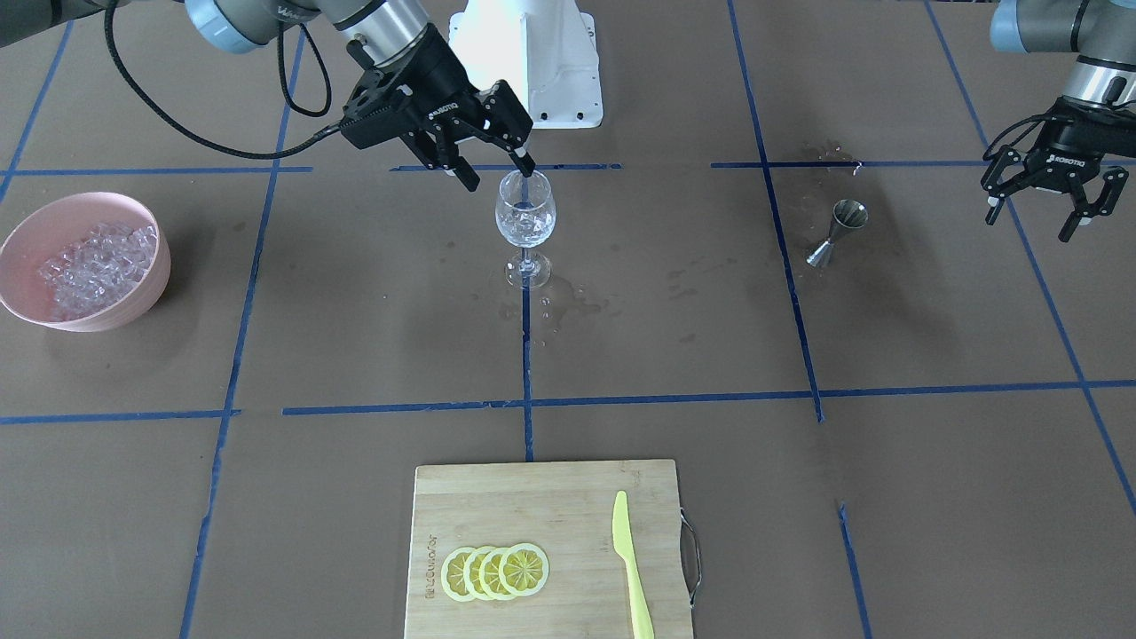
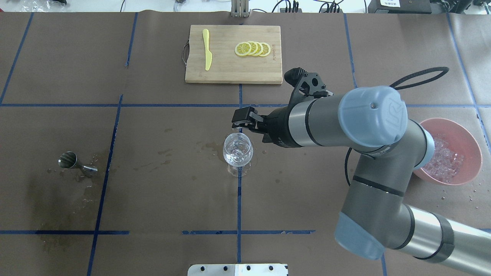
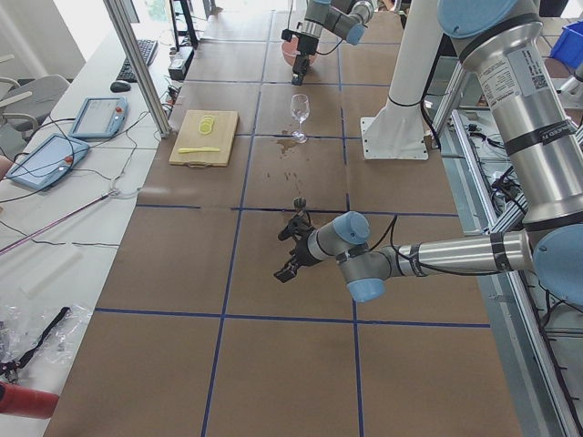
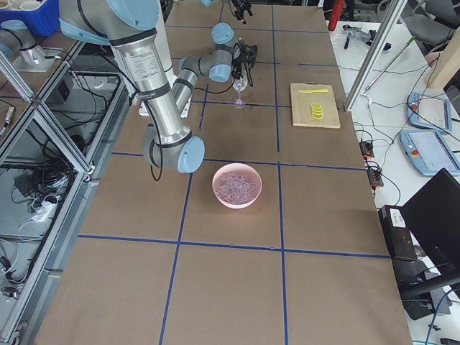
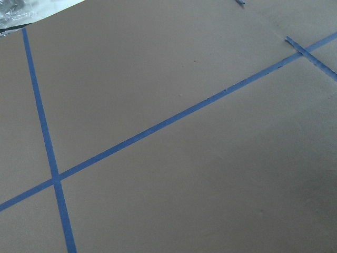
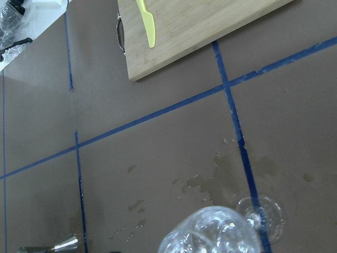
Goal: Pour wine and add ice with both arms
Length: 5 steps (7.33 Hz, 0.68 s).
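A clear stemmed wine glass (image 1: 525, 217) (image 2: 238, 149) stands at the table's centre, with clear lumps like ice cubes in its bowl. My right gripper (image 1: 499, 175) hangs open just above its rim, one fingertip (image 1: 527, 167) over the rim, and nothing shows between the fingers. In the right wrist view the glass (image 6: 210, 236) fills the lower edge. The ice (image 1: 93, 266) (image 2: 443, 157) is heaped in a pink bowl (image 1: 53, 319) (image 4: 236, 203). My left gripper (image 1: 1032, 226) (image 3: 291, 248) hangs open and empty, off to the side of a steel jigger (image 1: 834, 232) (image 2: 71, 161). No wine is in view.
A wooden cutting board (image 1: 532, 506) (image 2: 230, 71) with lemon slices (image 1: 494, 571) and a yellow knife (image 1: 630, 568) lies at the operators' edge. Wet patches (image 2: 207, 145) spot the brown table around the glass and the jigger. The white base (image 1: 532, 62) stands behind the glass.
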### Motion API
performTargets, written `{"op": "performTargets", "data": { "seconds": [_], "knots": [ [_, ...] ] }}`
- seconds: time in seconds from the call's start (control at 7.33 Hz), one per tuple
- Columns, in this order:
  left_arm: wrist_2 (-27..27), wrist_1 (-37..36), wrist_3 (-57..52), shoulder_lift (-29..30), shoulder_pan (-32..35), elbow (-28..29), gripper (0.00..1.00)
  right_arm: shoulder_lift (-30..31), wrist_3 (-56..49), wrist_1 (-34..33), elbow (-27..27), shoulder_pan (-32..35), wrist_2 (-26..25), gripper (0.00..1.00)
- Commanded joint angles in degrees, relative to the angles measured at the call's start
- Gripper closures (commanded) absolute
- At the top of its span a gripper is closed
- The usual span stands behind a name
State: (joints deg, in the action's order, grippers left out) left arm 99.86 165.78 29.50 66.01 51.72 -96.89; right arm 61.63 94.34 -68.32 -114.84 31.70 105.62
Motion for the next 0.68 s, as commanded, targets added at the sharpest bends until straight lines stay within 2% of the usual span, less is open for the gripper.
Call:
{"op": "performTargets", "data": {
  "seconds": [0.0,0.27,0.41,0.55],
  "knots": [
    [0.9,-0.8,-0.8,0.0,0.0,0.7,0.00,8.0,-5.1,-0.6,-2.5,13.6,16.7,0.00],
    [8.6,-4.7,-2.4,0.2,2.6,0.5,0.00,19.7,-24.0,-0.6,-2.7,22.7,23.6,0.00],
    [10.6,-10.2,-8.3,3.0,7.5,0.3,0.00,24.6,-36.6,-1.0,-0.8,27.9,24.5,0.00],
    [15.1,-18.8,-14.0,7.5,13.5,0.2,0.00,27.3,-50.0,-1.2,3.8,32.0,24.8,0.00]
  ]
}}
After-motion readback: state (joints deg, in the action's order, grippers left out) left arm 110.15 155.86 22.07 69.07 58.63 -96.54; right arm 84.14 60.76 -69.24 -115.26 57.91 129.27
